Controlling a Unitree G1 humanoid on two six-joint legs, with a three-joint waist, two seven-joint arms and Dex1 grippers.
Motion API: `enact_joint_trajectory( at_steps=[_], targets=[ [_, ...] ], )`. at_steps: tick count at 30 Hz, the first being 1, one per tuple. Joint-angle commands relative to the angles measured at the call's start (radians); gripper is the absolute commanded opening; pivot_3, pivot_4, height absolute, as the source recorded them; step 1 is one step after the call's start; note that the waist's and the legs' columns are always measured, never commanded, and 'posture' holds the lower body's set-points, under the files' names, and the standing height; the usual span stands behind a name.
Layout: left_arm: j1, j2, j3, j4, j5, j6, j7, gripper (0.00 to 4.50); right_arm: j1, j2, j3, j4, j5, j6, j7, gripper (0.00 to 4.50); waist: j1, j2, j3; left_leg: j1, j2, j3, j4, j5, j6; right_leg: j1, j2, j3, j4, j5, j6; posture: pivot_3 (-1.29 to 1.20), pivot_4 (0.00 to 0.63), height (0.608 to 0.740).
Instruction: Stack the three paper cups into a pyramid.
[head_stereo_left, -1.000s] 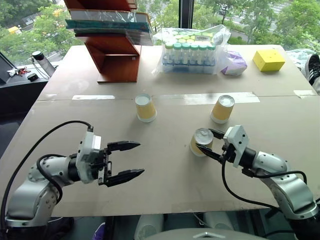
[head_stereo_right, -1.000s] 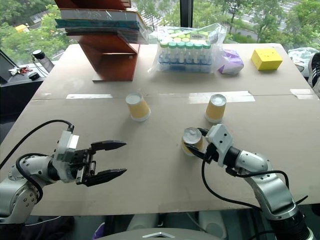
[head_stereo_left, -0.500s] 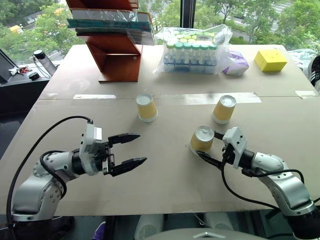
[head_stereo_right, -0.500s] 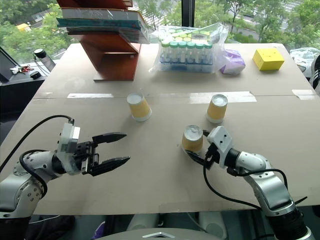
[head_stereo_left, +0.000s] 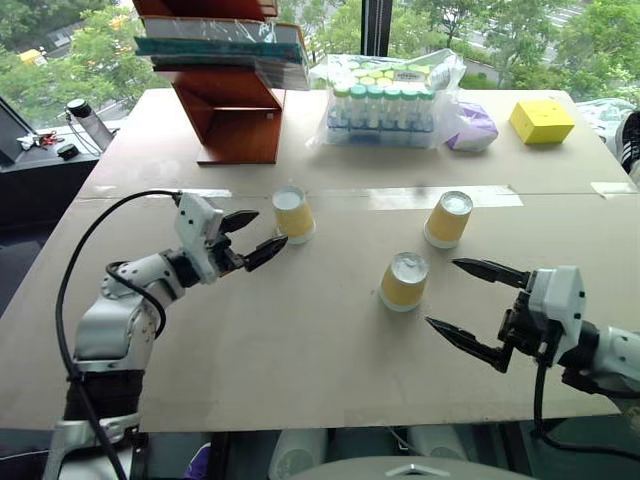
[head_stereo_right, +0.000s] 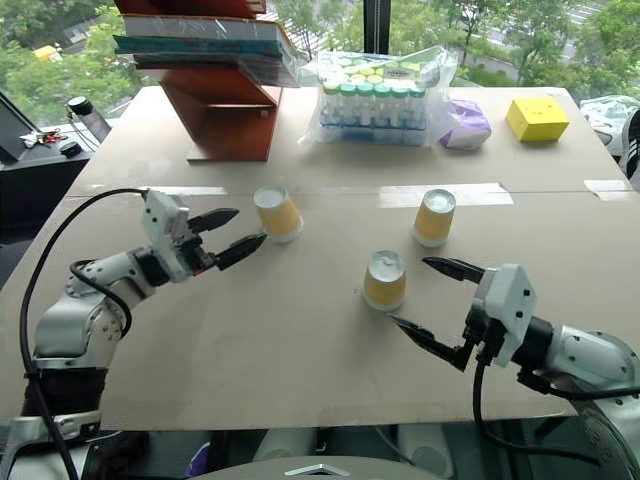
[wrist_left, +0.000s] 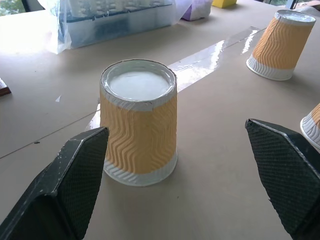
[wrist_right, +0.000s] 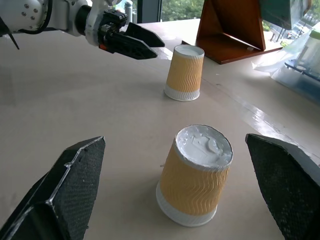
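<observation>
Your jaws stand wide on both sides: the right gripper was clamped on the near cup a second ago and has since let go and drawn back toward you, so that cup now stands free, base up, on the table, just ahead of its fingertips. Your left gripper has reached forward and now sits just beside the left cup, holding nothing (the left wrist view shows that cup standing between the spread fingers, untouched). The far right cup has not moved. All three cups stand upside down and apart, none stacked. At the table's far side a clear bag holds rows of capped bottles, with a yellow box well to its right
</observation>
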Motion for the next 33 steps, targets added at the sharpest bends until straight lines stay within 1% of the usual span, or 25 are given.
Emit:
enact_joint_trajectory(
  at_steps=[1,6,12,13,14,15,16,17,18,20,21,24,27,29,32,33],
  targets=[
    [-0.069,-0.017,-0.029,0.074,0.056,-0.031,0.018,4.5,0.034,-0.005,-0.056,-0.062,0.004,-0.013,-0.016,4.43,-0.002,0.0,0.0,0.0,0.0,0.0,0.0,0.0,0.0,0.0,0.0,0.0,0.0,0.0,0.0,0.0,0.15,0.74],
    [-0.183,-0.056,-0.065,0.245,0.128,-0.109,0.019,4.5,0.062,0.003,-0.074,-0.094,-0.011,-0.007,-0.063,4.43,-0.002,-0.001,0.001,0.0,-0.001,0.001,0.001,0.0,0.0,0.0,0.0,0.0,0.0,0.0,0.0,0.0,0.15,0.74],
    [-0.289,-0.108,-0.086,0.417,0.165,-0.211,-0.031,4.5,0.084,0.016,-0.07,-0.118,-0.031,0.0,-0.115,4.43,0.0,-0.003,0.001,-0.001,-0.001,0.001,0.001,0.0,0.0,0.0,0.0,0.0,0.0,0.0,0.0,0.0,0.15,0.74],
    [-0.303,-0.114,-0.09,0.438,0.168,-0.223,-0.044,4.0,0.089,0.02,-0.067,-0.121,-0.035,0.0,-0.123,4.5,0.001,-0.003,0.001,-0.001,-0.001,0.001,0.001,0.0,0.0,0.0,0.0,0.0,0.0,0.0,0.0,0.0,0.15,0.74],
    [-0.313,-0.119,-0.091,0.453,0.17,-0.234,-0.055,3.81,0.094,0.022,-0.065,-0.123,-0.04,0.001,-0.128,4.5,0.002,-0.003,0.001,-0.001,-0.001,0.001,0.001,0.0,0.0,0.0,0.0,0.0,0.0,0.0,0.0,0.0,0.15,0.74],
    [-0.319,-0.122,-0.091,0.465,0.171,-0.243,-0.065,3.45,0.097,0.023,-0.063,-0.125,-0.042,0.001,-0.133,4.5,0.002,-0.003,0.001,-0.001,-0.001,0.002,0.001,0.0,0.0,0.0,0.0,-0.001,0.0,0.0,0.0,0.0,0.15,0.74],
    [-0.322,-0.124,-0.09,0.473,0.169,-0.252,-0.076,2.9,0.099,0.025,-0.062,-0.128,-0.044,0.002,-0.136,4.5,0.001,-0.003,0.001,-0.001,-0.001,0.002,0.001,0.0,0.0,0.0,0.0,-0.001,0.0,0.0,0.0,0.0,0.15,0.74],
    [-0.324,-0.125,-0.088,0.479,0.167,-0.259,-0.084,2.53,0.101,0.026,-0.06,-0.13,-0.045,0.002,-0.138,4.5,0.0,-0.003,0.001,-0.001,-0.001,0.001,0.001,0.0,0.0,0.0,0.0,-0.001,0.0,0.0,0.0,0.0,0.15,0.74],
    [-0.325,-0.124,-0.089,0.481,0.163,-0.259,-0.099,2.44,0.105,0.029,-0.059,-0.131,-0.047,0.002,-0.141,4.5,-0.003,-0.003,0.001,-0.001,-0.001,0.002,0.001,0.0,0.0,0.0,0.0,-0.001,0.0,0.0,0.0,0.0,0.15,0.74],
    [-0.323,-0.117,-0.09,0.482,0.158,-0.264,-0.128,2.44,0.113,0.032,-0.057,-0.133,-0.052,0.0,-0.146,4.5,-0.004,-0.003,0.001,-0.001,-0.001,0.001,0.001,0.0,0.0,0.0,0.0,0.0,0.0,0.0,0.0,0.0,0.15,0.74],
    [-0.319,-0.112,-0.084,0.463,0.132,-0.252,-0.17,2.44,0.116,0.035,-0.057,-0.131,-0.055,-0.002,-0.147,4.5,-0.003,-0.003,0.001,-0.001,-0.001,0.001,0.001,0.0,0.0,0.0,0.0,0.0,0.0,0.0,0.0,0.0,0.15,0.74],
    [-0.295,-0.085,-0.089,0.363,0.031,-0.159,-0.342,2.44,0.117,0.039,-0.053,-0.126,-0.059,-0.003,-0.147,4.5,-0.003,-0.003,0.001,-0.001,-0.001,0.001,0.001,0.0,0.0,0.0,0.0,-0.001,0.0,0.0,0.0,0.0,0.15,0.74],
    [-0.229,-0.042,-0.142,0.228,-0.037,-0.069,-0.507,2.44,0.111,0.04,-0.043,-0.114,-0.067,-0.007,-0.142,4.5,-0.004,-0.003,0.001,-0.001,0.0,0.001,0.001,0.0,0.0,0.0,0.0,0.0,0.0,0.0,0.0,0.0,0.15,0.74],
    [-0.193,-0.027,-0.173,0.169,-0.033,-0.061,-0.551,2.44,0.106,0.04,-0.035,-0.109,-0.075,-0.008,-0.142,4.5,-0.004,-0.003,0.001,0.0,0.0,0.001,0.001,0.0,0.0,0.0,0.0,0.0,0.0,0.0,0.0,0.0,0.15,0.74],
    [-0.177,-0.039,-0.19,0.134,-0.021,-0.06,-0.543,2.44,0.105,0.044,-0.029,-0.11,-0.081,-0.008,-0.145,4.5,0.0,-0.003,0.001,0.0,0.0,0.001,0.001,0.0,0.0,0.0,0.0,0.0,0.001,0.0,0.0,0.0,0.15,0.74],
    [-0.174,-0.044,-0.204,0.134,-0.002,-0.083,-0.544,2.44,0.106,0.046,-0.025,-0.111,-0.084,-0.009,-0.146,4.5,0.001,-0.003,0.001,-0.001,0.0,0.001,0.002,0.0,0.0,0.0,0.0,0.0,0.001,0.0,0.0,0.0,0.15,0.74]
  ],
)
